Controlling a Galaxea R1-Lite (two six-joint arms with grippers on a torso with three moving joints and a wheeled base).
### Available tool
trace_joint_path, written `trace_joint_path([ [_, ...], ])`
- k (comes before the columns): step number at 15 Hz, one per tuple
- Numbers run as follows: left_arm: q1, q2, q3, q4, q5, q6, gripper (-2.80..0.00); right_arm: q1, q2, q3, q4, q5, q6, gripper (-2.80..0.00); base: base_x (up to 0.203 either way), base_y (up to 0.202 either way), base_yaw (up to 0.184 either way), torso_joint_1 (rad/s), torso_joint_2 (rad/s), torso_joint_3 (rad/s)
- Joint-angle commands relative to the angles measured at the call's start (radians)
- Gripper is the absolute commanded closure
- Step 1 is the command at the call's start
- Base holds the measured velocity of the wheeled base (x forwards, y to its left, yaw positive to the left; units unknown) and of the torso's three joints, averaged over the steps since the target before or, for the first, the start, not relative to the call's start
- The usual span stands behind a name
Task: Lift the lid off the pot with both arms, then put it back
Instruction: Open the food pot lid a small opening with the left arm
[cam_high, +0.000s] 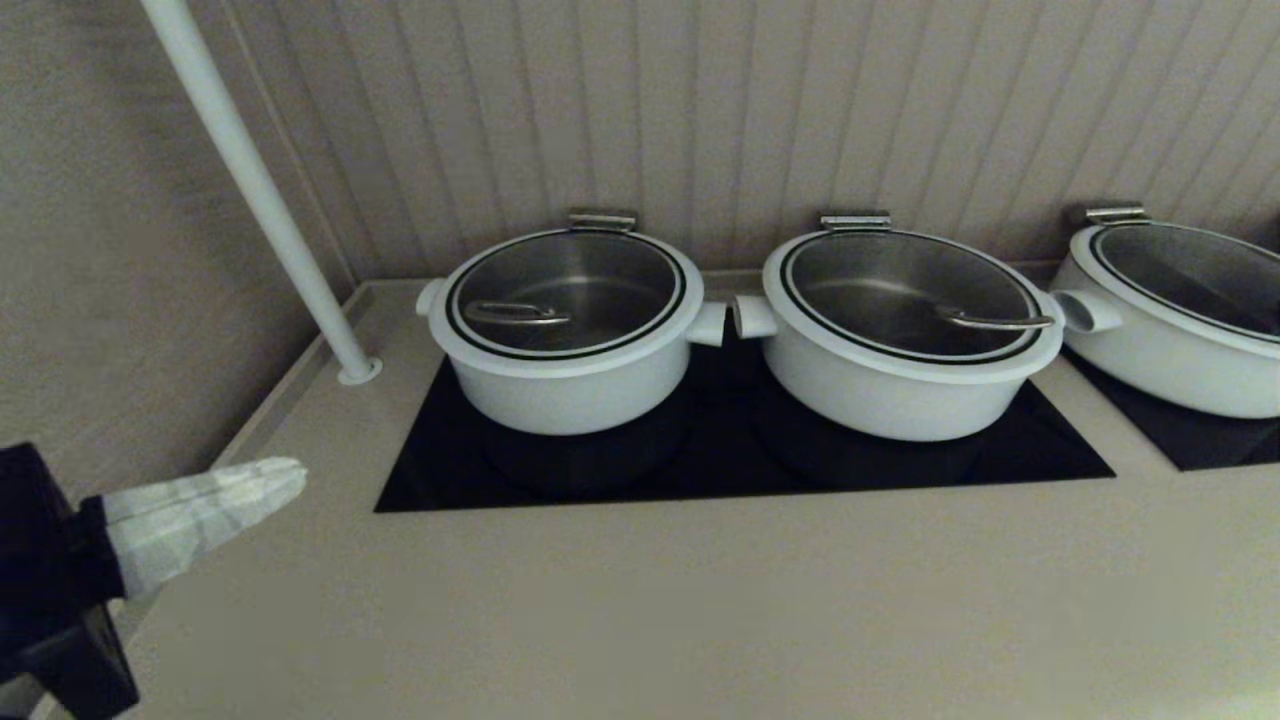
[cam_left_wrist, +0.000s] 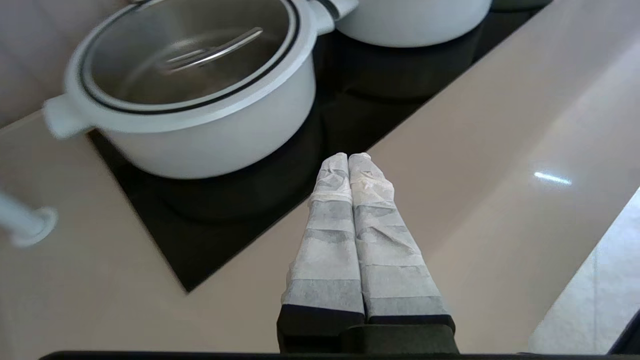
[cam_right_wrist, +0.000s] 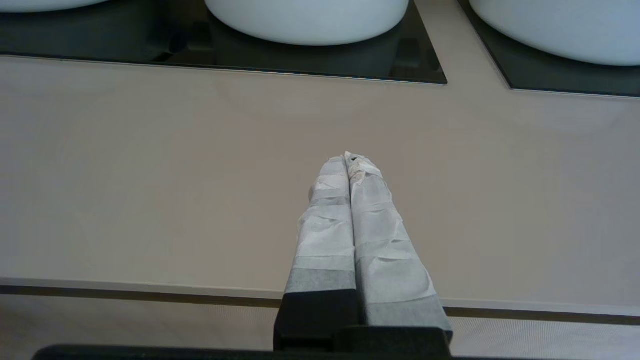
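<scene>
Left hand (cam_high: 285, 480) sits nearest, low at the left edge of the counter (cam_high: 700, 600), wrapped fingers (cam_left_wrist: 332, 200) pressed flat together, holding nothing; it points toward the cooktop (cam_high: 740, 460) and is well apart from the pot (cam_high: 565, 385). Right hand (cam_right_wrist: 350, 160) is absent from the head view; its wrist view shows it over bare counter near the front edge, fingers likewise closed and empty. The pot is the left-most of three on the two dark cooktops, deepest of them, stubby side handles out to left and right. The lid (cam_high: 566, 290) is seated on it, black ring concentric with the white rim, slim steel handle (cam_high: 515, 314) lying left of centre. Through the glass only steel lining shows; no contents visible. Middle pot (cam_high: 900, 380) and right pot (cam_high: 1170, 350) are also lidded, and what shows through their glass is bare steel. Judgement: step in hand is the approach, nothing lifted yet. To do it well, part both hands before arrival, come in from opposite sides, take the lid evenly, lift straight up and level, and keep clear of the middle pot's handle (cam_high: 750, 316), which lies just beside the pot's right handle.
</scene>
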Motion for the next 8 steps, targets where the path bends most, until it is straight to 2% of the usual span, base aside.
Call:
trace_joint_path([
  [1, -0.028, 0.135, -0.002, -0.077, 0.0, 0.002, 0.0, 0.0, 0.002, 0.0, -0.001, 0.001, -0.001, 0.0, 0.0, 0.0, 0.0, 0.0, 0.0, 0.0],
  [4, -0.07, 0.237, -0.003, -0.168, 0.006, 0.014, 0.0, 0.0, 0.002, 0.0, 0.0, 0.001, -0.001, 0.0, 0.0, 0.0, 0.0, 0.0, 0.0, 0.0],
  [8, -0.083, 0.29, -0.005, -0.175, 0.007, 0.021, 0.0, 0.0, 0.002, 0.0, 0.0, -0.001, -0.001, 0.0, 0.0, 0.0, 0.0, 0.0, 0.0, 0.0],
])
